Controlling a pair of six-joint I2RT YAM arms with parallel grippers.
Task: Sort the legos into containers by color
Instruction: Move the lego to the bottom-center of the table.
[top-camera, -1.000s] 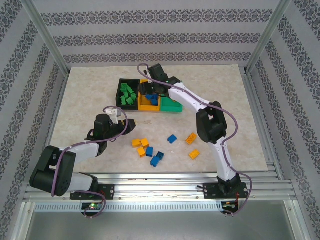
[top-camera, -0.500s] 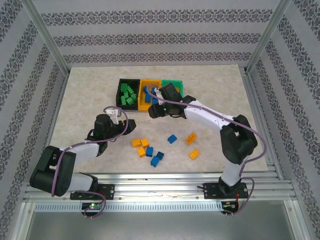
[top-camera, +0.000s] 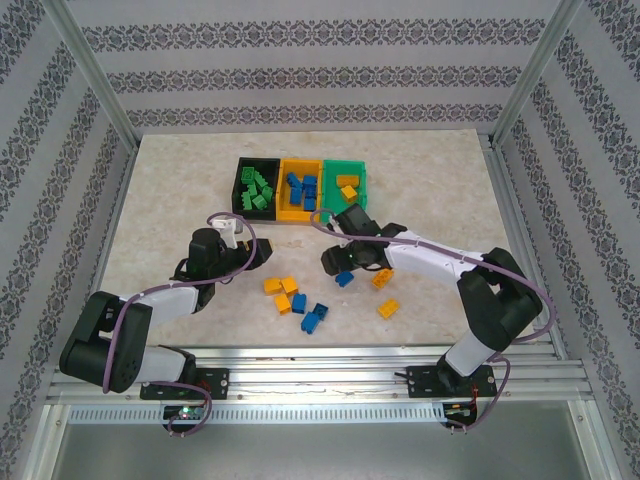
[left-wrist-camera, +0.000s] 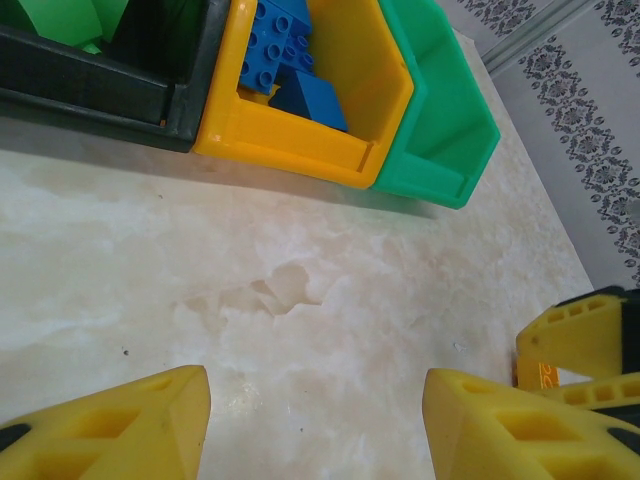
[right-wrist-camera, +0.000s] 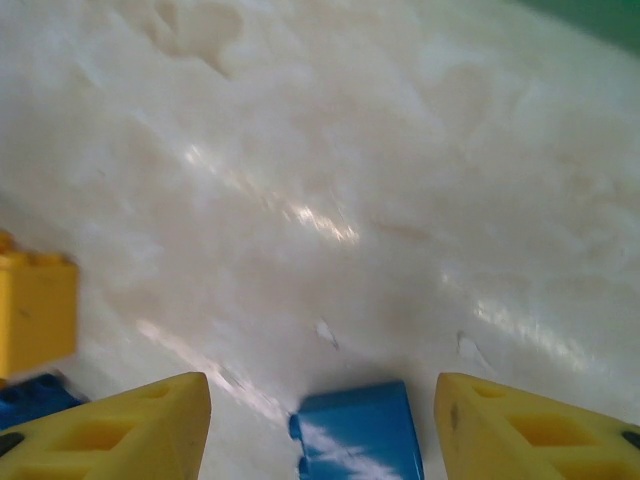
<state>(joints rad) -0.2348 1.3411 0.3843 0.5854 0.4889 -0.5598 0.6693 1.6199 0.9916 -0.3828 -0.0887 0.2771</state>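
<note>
The joined bins stand at the back: the black bin (top-camera: 243, 175) holds green legos (top-camera: 259, 189), the orange-yellow bin (top-camera: 300, 213) holds blue legos (top-camera: 302, 186), and the green bin (top-camera: 350, 165) holds orange legos (top-camera: 347, 187). My right gripper (top-camera: 338, 268) is open and low over the table. A loose blue lego (right-wrist-camera: 355, 435) lies between its fingers (right-wrist-camera: 520, 425), untouched, and is the blue lego (top-camera: 344, 278) in the top view. My left gripper (top-camera: 225, 225) is open and empty, facing the bins (left-wrist-camera: 310, 130) from short of them.
Loose legos lie near the front: orange ones (top-camera: 281, 290), a blue cluster (top-camera: 310, 314), and two orange ones (top-camera: 382, 276) (top-camera: 388, 308) to the right. In the right wrist view a yellow lego (right-wrist-camera: 35, 310) sits at the left. The frame posts stand at the table corners.
My right arm has swung back from over the orange-yellow bin and come down at the loose blue lego. The left arm has stayed still.
</note>
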